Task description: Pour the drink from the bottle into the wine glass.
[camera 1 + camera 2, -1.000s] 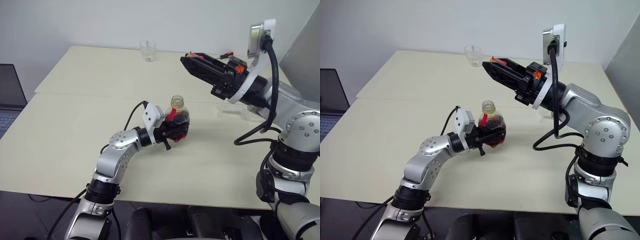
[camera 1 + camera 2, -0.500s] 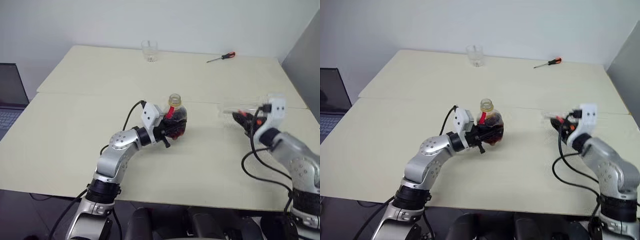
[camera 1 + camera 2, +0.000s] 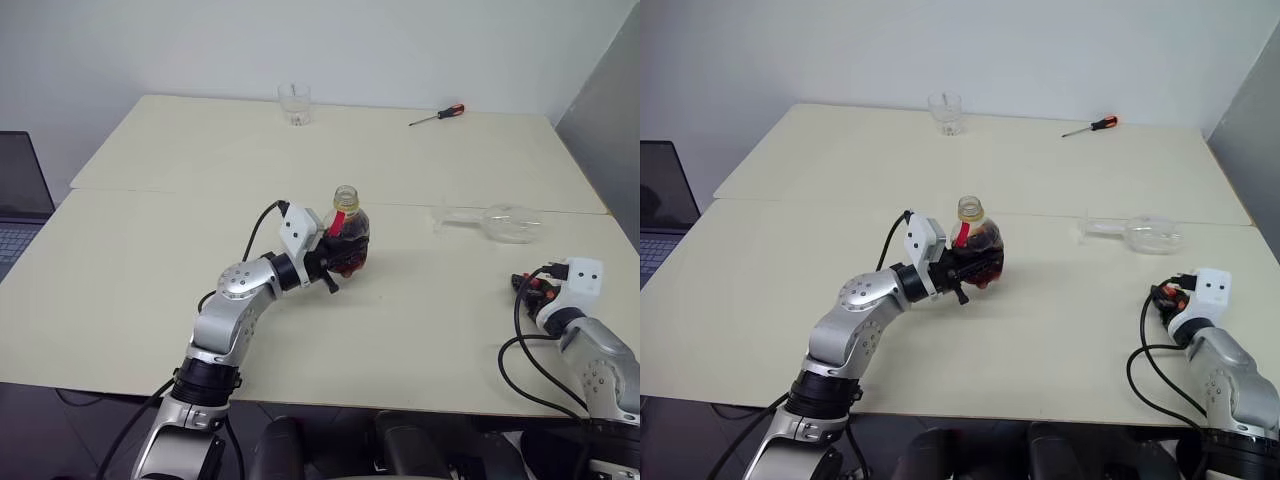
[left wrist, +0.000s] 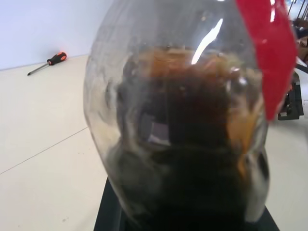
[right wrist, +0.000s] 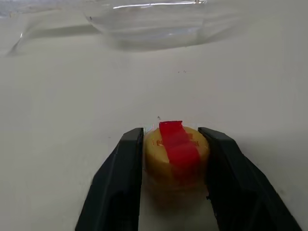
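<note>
Left eye view: the bottle (image 3: 347,240) is held upright in the air over the middle of the desk (image 3: 150,260). Its cap is off, so the neck is open at the top. The drink (image 4: 192,159) inside is dark brown-red & fills the round lower part; the neck part is clear. A red strip runs down the bottle's side. The left gripper (image 3: 335,262) has its fingers clamped on the fat base of the bottle, from the robot's left side. In the left wrist view the bottle is right up close, w/ foam-like brown at the top of the drink.

The wine glass (image 3: 500,222) lies on its side on the desk, well to the right of the bottle, bowl to the right & stem pointing left toward the bottle. I see no drink in it.

The right gripper (image 5: 175,163) is low at the right front edge of the desk, near the fallen glass but apart from it. In the right wrist view a small yellow cap (image 5: 175,151) w/ a red strip sits on the desk between its two black fingers (image 5: 120,183). The fingers stand close on each side of it; can't tell if they squeeze it or just sit beside it.

At the far edge sits a short clear cup (image 3: 294,102), looks empty. A screwdriver (image 3: 438,115) w/ a red handle lies far back on the right.
</note>
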`<control>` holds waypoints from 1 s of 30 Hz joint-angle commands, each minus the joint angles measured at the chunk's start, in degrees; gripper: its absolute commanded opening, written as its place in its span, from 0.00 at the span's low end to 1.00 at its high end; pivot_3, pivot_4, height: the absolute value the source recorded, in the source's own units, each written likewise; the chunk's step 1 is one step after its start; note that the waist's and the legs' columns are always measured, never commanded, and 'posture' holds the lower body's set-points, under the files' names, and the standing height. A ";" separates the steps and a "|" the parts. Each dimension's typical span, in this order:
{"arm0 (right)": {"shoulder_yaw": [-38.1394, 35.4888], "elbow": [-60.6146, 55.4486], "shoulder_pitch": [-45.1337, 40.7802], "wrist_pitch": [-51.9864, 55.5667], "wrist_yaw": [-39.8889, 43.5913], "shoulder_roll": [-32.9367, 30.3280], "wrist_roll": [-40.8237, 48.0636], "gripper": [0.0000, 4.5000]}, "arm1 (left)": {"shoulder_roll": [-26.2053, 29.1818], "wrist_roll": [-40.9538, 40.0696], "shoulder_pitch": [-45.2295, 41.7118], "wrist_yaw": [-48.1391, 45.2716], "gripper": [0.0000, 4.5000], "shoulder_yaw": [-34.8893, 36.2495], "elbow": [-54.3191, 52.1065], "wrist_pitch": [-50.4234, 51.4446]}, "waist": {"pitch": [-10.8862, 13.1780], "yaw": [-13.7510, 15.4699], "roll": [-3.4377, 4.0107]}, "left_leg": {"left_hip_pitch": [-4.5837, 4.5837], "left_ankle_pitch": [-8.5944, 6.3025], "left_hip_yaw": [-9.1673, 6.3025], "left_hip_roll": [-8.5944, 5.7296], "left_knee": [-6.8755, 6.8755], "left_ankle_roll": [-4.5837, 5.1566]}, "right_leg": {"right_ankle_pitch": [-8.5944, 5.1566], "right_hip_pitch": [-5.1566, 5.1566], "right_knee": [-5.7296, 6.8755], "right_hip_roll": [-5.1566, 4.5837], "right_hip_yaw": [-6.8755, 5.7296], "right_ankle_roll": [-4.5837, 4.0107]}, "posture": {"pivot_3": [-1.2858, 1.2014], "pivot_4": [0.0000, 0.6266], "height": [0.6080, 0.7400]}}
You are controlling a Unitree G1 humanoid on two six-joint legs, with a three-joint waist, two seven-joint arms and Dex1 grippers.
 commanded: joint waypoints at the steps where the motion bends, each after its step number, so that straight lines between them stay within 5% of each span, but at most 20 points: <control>1: -1.56 -3.86 -0.10 0.22 1.08 -1.26 0.41 0.73 | -0.59 -0.14 -1.47 0.16 0.18 0.67 -0.91 -2.07 | 0.00 0.00 0.01 | 0.00 0.00 0.00 0.00 0.00 0.00 | 0.00 0.00 0.00 0.00 0.00 0.00 | 0.52 0.24 1.00; 5: -2.48 -8.37 -0.95 2.92 1.64 -2.92 1.67 1.00 | -1.04 0.07 -1.69 0.60 0.18 0.86 -0.08 -2.46 | -0.02 0.02 0.04 | 0.00 0.00 -0.01 -0.01 0.01 0.00 | 0.00 0.00 0.00 0.00 0.00 0.00 | 0.52 0.24 1.00; 11: -3.50 -18.02 -4.65 11.99 4.66 -9.48 7.41 1.00 | -1.11 1.01 -1.37 4.35 0.18 3.35 1.39 -3.49 | -0.03 -0.03 0.06 | 0.00 0.00 -0.04 -0.02 0.02 0.00 | 0.00 0.01 0.01 -0.01 0.01 0.00 | 0.52 0.24 1.00; 18: 2.38 -30.58 -15.58 28.30 11.50 -14.21 29.96 1.00 | -0.90 5.41 -1.25 17.23 0.18 11.63 8.20 -9.62 | -0.02 -0.01 0.04 | 0.02 0.00 -0.21 0.07 0.00 0.01 | 0.00 0.02 0.01 0.15 0.00 0.00 | 0.52 0.24 1.00; 30: 24.97 -26.39 -32.42 25.99 19.57 -10.17 25.12 1.00 | 3.09 7.49 -3.31 27.22 0.18 22.26 22.44 -19.73 | -0.02 0.40 -0.05 | -0.13 0.00 -0.13 0.04 0.20 0.00 | 0.02 0.03 -0.02 -0.04 -0.14 0.02 | 0.52 0.24 1.00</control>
